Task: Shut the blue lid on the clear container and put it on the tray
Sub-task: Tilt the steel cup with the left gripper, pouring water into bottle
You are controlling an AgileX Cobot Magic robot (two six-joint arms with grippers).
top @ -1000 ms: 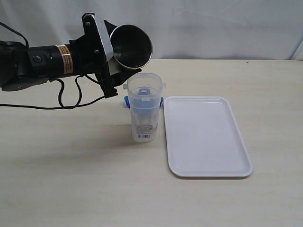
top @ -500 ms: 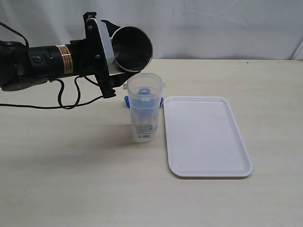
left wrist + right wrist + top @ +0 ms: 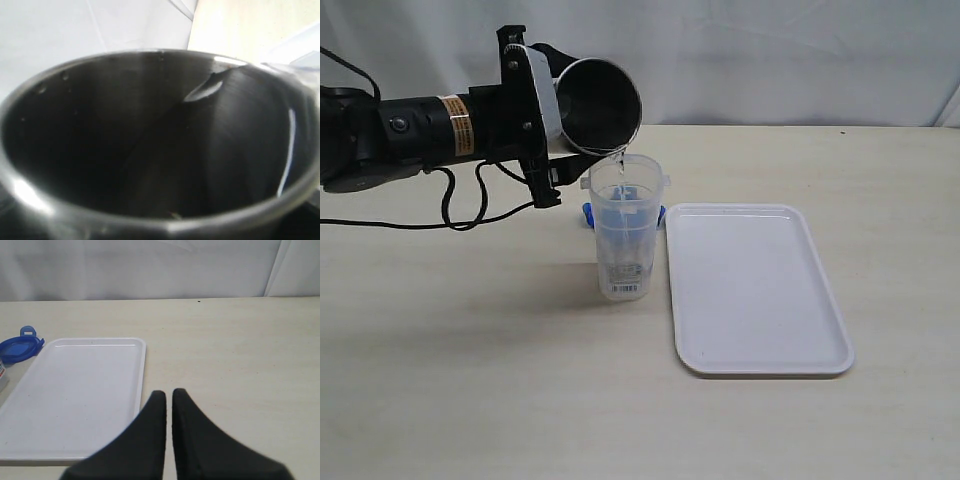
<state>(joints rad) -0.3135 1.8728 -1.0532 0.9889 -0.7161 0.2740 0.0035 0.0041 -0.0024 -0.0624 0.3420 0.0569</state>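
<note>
Tipping further in my left gripper's (image 3: 552, 110) hold, the tumbler (image 3: 602, 100) now seems to pour into the container (image 3: 623, 235) below it; the lid (image 3: 17, 347) must wait. Right gripper (image 3: 168, 400) is closed, empty.

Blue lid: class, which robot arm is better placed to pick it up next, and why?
Probably right: the right end effector is shut and empty, with the blue lid in sight beside the tray. The left end effector grips the steel tumbler, tilted over the clear container.
</note>
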